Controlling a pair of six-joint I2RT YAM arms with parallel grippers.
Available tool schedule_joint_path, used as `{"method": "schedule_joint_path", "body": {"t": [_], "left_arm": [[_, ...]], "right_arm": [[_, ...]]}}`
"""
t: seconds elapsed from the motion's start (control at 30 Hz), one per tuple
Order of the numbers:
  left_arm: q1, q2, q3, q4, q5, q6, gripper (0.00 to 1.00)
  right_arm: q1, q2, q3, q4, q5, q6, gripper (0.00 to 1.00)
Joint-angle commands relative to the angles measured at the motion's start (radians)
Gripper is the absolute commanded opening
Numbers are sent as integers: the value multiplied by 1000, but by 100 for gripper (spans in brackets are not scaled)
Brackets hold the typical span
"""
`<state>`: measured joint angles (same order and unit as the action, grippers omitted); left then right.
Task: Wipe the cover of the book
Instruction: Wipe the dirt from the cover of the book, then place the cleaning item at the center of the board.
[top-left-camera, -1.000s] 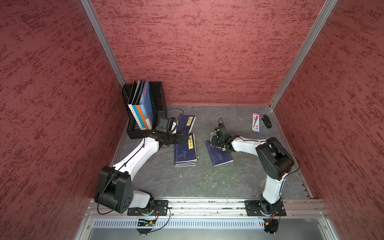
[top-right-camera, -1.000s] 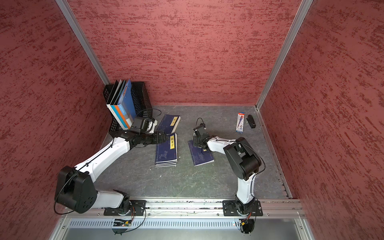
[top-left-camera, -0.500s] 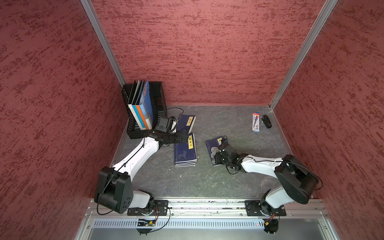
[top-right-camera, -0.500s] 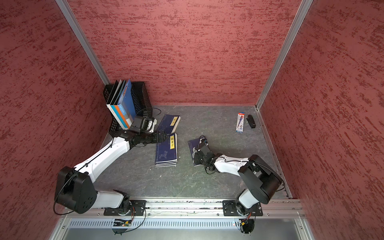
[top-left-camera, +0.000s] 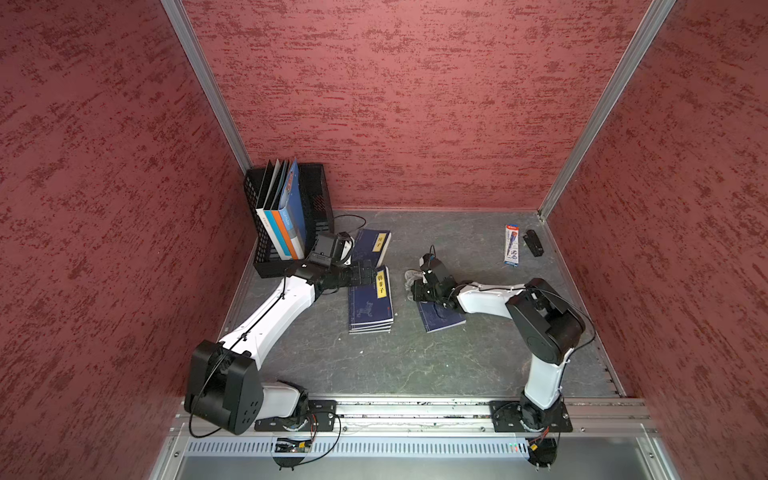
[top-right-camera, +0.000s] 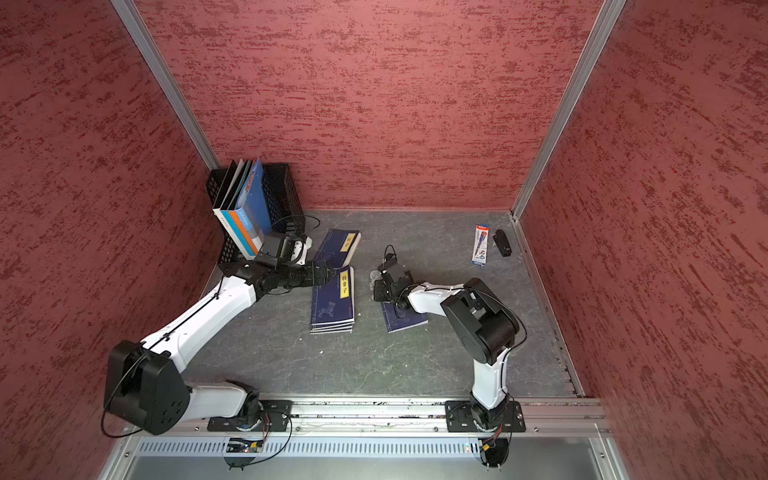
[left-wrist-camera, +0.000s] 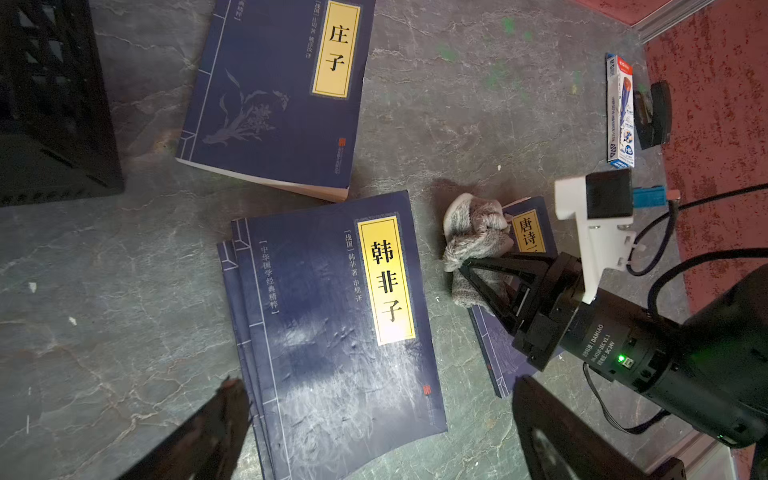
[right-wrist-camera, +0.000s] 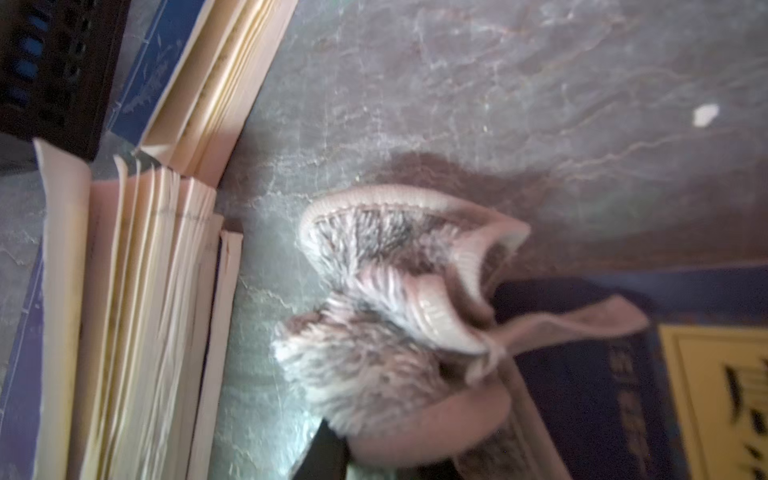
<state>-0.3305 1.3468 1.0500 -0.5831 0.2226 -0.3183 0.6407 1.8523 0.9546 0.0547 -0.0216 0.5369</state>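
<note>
Black crate (top-left-camera: 319, 199) of upright books at far left. Left gripper (left-wrist-camera: 378, 382), jaws wide apart, above far end of stack of blue books (top-left-camera: 370, 307); separate blue book (top-left-camera: 371, 246) just behind. Right of stack, rightmost blue book (top-left-camera: 442, 320) flat on grey table (top-left-camera: 415, 365), far corner under fleecy grey cloth (left-wrist-camera: 473, 232) pinched in right gripper (left-wrist-camera: 465, 268). Pen box (top-left-camera: 511, 245) and small black item (top-left-camera: 533, 243) by right wall.

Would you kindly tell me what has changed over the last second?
The right fingers, shut on the cloth, swept down the book toward the robot's base and have returned to its far end. The left fingers stayed open over the book stack; the books have not visibly shifted.
</note>
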Motion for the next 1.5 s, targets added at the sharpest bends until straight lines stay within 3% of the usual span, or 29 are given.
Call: {"method": "schedule_joint_path", "body": {"t": [0.0,0.23,0.4,0.6,0.97,1.2,1.47], "left_arm": [[-2,-8,10,4,-4,-4,100],[-4,26,32,16,-1,-1,100],[-4,43,40,18,2,4,100],[-10,41,36,19,2,-2,100],[-82,34,28,33,-18,-31,100],[-174,49,44,37,-49,-47,100],[-224,76,51,58,-61,-57,100]], "right_arm": [[24,-25,-143,-200,-34,-10,18],[80,-236,-401,-228,-29,122,18],[83,-335,-458,-245,-24,155,18],[70,-231,-355,-244,51,115,19],[-85,15,-92,-167,26,-21,18],[-201,-5,54,-207,15,-66,19],[-315,-125,127,-319,99,-153,20]]}}
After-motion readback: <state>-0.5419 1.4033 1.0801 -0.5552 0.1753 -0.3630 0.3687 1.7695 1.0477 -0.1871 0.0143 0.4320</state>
